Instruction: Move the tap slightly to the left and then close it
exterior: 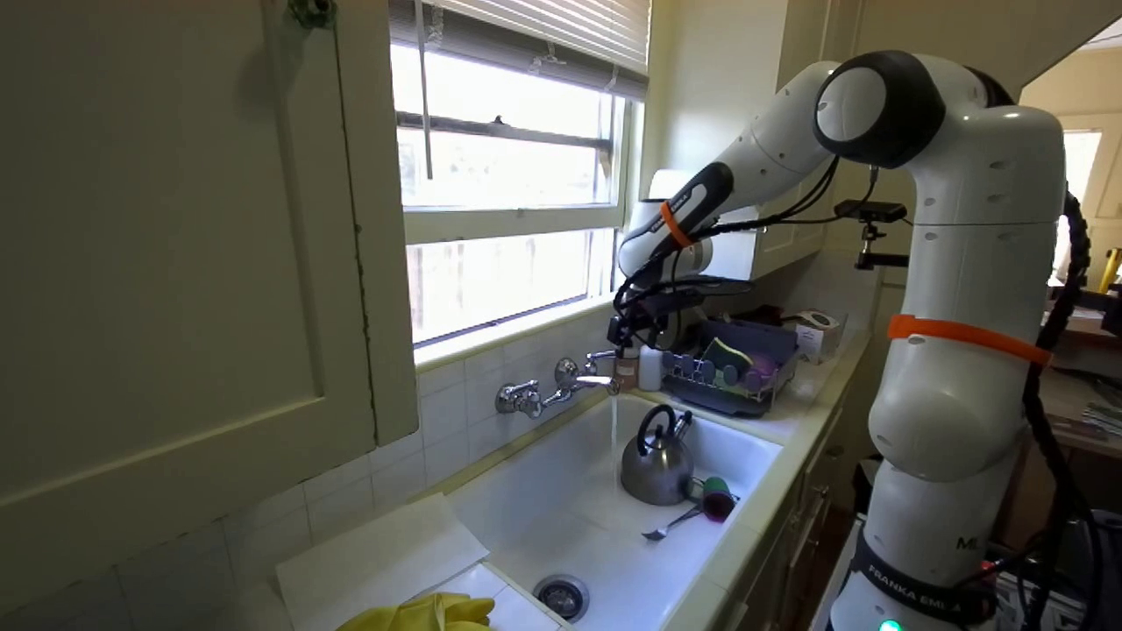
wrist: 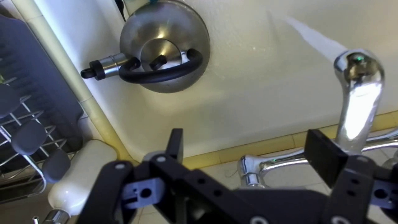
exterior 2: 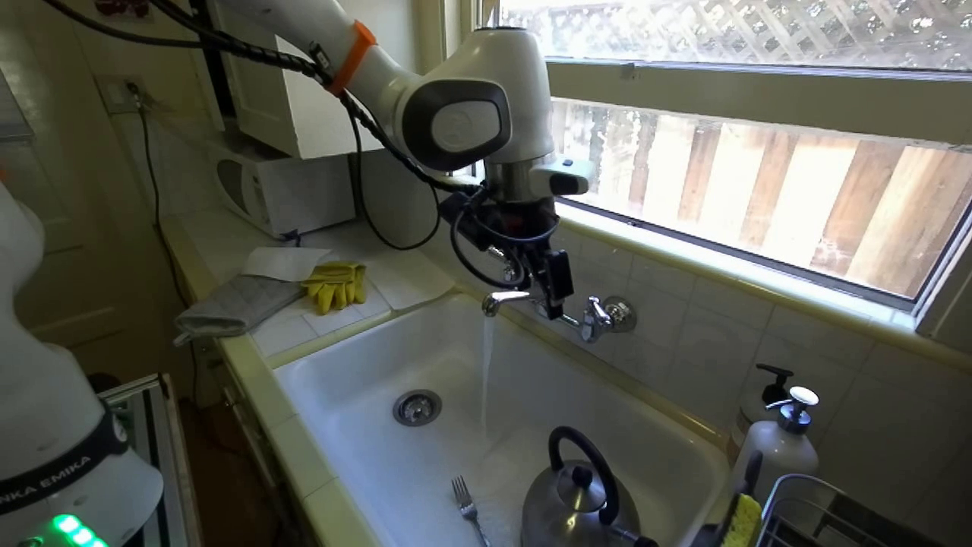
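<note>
"Where was the chrome tap (wrist: 360, 99), seen from the jaws?"

"Just outside them, beyond the finger (wrist: 325, 155) nearer the sink drain (exterior 2: 417, 408); whether metal and pad touched, I couldn't tell"

"And its spout (exterior 2: 507, 297)?"

"It ran out from the tiled wall (exterior 2: 706, 342), its long axis roughly crosswise to the way the jaws parted. Water (exterior 2: 487, 365) fell from its end, so the closing was yet to do"

"How did the Robotiq gripper (wrist: 245, 140) stand?"

"Fingers spread wide, nothing held, on the same side of the spout as the stainless kettle (wrist: 164, 46). I judged that right for the nudge: going left seemed to call for a push drainward with that nearer finger's outer face"

"And the valve handle (exterior 2: 594, 323)?"

"In an exterior view it showed just beside the gripper, on the far side from the spout; which handle stopped the flow, I couldn't tell"

"Anything to catch on?"

"Not the kettle, I thought: it sat out past the fingertips, well apart, in the sink (exterior 2: 440, 342)"
</note>
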Controlling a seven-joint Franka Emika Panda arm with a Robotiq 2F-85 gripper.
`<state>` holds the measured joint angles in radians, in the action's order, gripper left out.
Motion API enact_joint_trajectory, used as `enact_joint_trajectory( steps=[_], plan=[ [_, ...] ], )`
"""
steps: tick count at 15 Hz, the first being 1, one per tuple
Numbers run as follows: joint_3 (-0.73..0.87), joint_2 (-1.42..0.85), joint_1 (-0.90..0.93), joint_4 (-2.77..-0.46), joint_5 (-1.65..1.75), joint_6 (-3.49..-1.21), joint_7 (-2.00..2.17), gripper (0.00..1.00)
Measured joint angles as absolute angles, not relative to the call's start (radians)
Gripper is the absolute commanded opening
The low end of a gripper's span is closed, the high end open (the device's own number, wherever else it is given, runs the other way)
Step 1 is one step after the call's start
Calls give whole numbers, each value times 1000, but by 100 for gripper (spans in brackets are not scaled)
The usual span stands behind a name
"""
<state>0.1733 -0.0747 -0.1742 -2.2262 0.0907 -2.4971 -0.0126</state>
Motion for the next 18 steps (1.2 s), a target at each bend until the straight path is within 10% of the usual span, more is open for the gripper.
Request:
enact_joint_trajectory(
  steps=[18],
  plan=[
    [276,-415,-125,-1929,115,-2500,573,100]
  ],
)
